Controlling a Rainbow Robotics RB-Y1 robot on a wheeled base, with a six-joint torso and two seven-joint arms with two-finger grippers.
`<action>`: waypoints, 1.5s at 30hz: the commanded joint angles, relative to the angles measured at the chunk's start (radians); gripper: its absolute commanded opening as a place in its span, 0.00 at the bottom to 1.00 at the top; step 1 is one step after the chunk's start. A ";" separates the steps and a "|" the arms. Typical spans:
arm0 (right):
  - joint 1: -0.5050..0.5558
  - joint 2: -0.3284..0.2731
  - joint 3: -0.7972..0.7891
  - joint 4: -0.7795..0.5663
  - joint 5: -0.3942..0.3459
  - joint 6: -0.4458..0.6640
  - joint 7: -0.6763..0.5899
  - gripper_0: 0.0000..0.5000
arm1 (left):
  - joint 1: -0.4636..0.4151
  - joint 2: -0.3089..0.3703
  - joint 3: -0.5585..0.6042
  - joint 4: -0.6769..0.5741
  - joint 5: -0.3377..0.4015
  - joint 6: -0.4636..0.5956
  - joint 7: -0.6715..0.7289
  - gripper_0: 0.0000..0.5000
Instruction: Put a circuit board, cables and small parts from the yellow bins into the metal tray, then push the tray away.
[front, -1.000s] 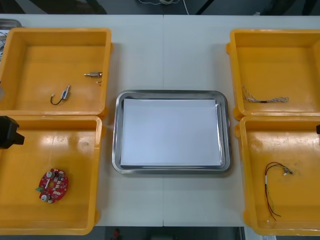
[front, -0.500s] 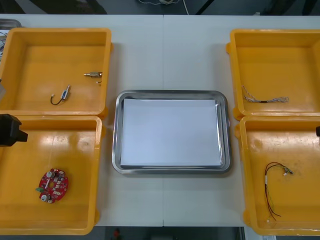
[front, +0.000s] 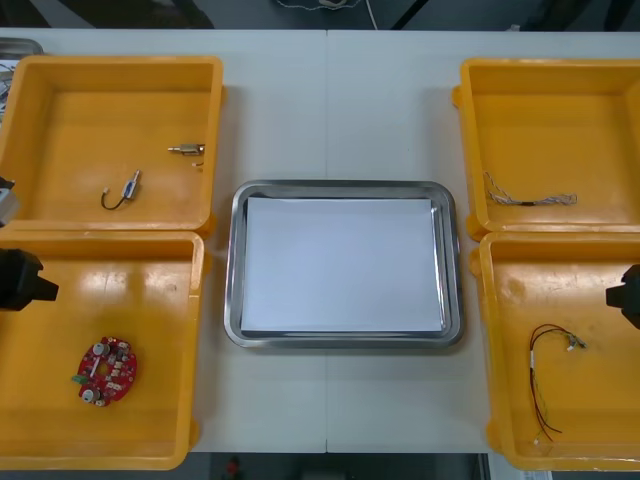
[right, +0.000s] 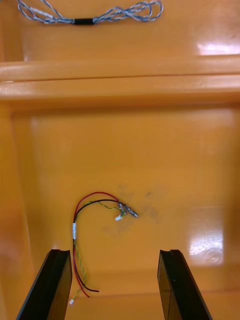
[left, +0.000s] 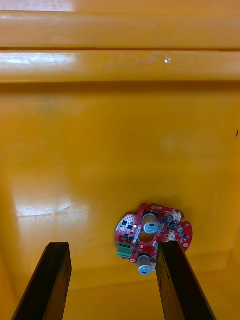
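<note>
A round red circuit board (front: 105, 370) lies in the near left yellow bin (front: 150, 290). My left gripper (front: 20, 278) hovers over that bin's far left part. In the left wrist view it stands open (left: 112, 282), and the board (left: 152, 237) lies just beyond the fingertips, nearer one finger (left: 182, 282). My right gripper (front: 625, 295) hangs over the near right bin (front: 490, 330) and is open (right: 114, 285). A red, black and yellow cable (right: 82, 220) lies below it, close to one finger (right: 52, 285). The metal tray (front: 232, 262), white inside, sits between the bins.
The far left bin (front: 30, 120) holds a black cable (front: 120, 190) and a small metal part (front: 187, 150). A twisted blue and white cable (front: 528, 195) lies in the far right bin (front: 470, 130); the right wrist view shows it (right: 90, 15) beyond the bin walls.
The left gripper has come down a little, over the near left bin. The right gripper has come into view at the right edge, over the near right bin.
</note>
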 joint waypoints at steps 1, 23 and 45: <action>0.042 0.055 0.044 -0.032 0.039 0.003 -0.003 1.00 | 0.035 -0.005 -0.046 0.004 0.015 -0.047 -0.012 1.00; 0.145 0.135 0.208 -0.023 0.238 -0.019 -0.011 1.00 | 0.118 -0.005 -0.185 0.044 0.002 -0.215 -0.011 1.00; 0.240 0.149 0.317 0.080 0.316 -0.300 -0.023 1.00 | 0.138 -0.005 -0.291 0.098 -0.039 -0.351 -0.015 1.00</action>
